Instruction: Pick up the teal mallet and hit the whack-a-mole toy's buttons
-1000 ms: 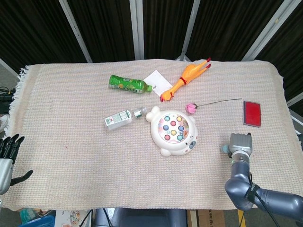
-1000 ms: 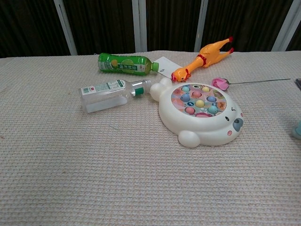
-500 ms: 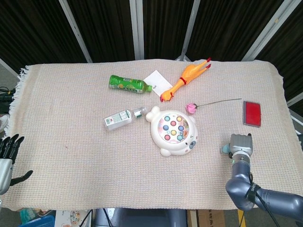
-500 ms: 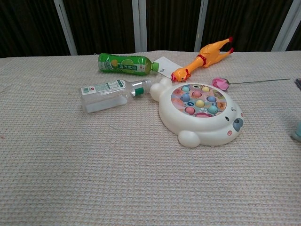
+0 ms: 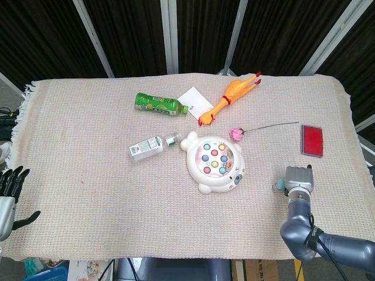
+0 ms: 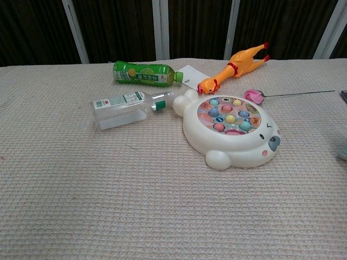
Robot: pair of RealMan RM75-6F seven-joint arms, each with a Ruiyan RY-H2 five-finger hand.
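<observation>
The white bear-shaped whack-a-mole toy (image 5: 215, 164) with coloured buttons lies at the table's middle, and the chest view shows the toy (image 6: 230, 132) too. My right hand (image 5: 298, 177) sits near the front right, to the right of the toy, seen from its back. A bit of the teal mallet (image 5: 280, 185) pokes out at its left side, and the hand seems to grip it; the fingers are hidden. The chest view shows only a teal sliver of the mallet (image 6: 343, 154) at the right edge. My left hand (image 5: 8, 196) hangs at the front left edge, fingers apart, holding nothing.
A green bottle (image 5: 158, 104), a white card (image 5: 195, 99) and an orange rubber chicken (image 5: 228, 98) lie at the back. A clear bottle (image 5: 149, 147) lies left of the toy, a pink rose (image 5: 237, 133) behind it, and a red case (image 5: 312, 140) behind the right hand.
The right hand and the teal mallet have shifted slightly toward the front right. Nothing else has moved.
</observation>
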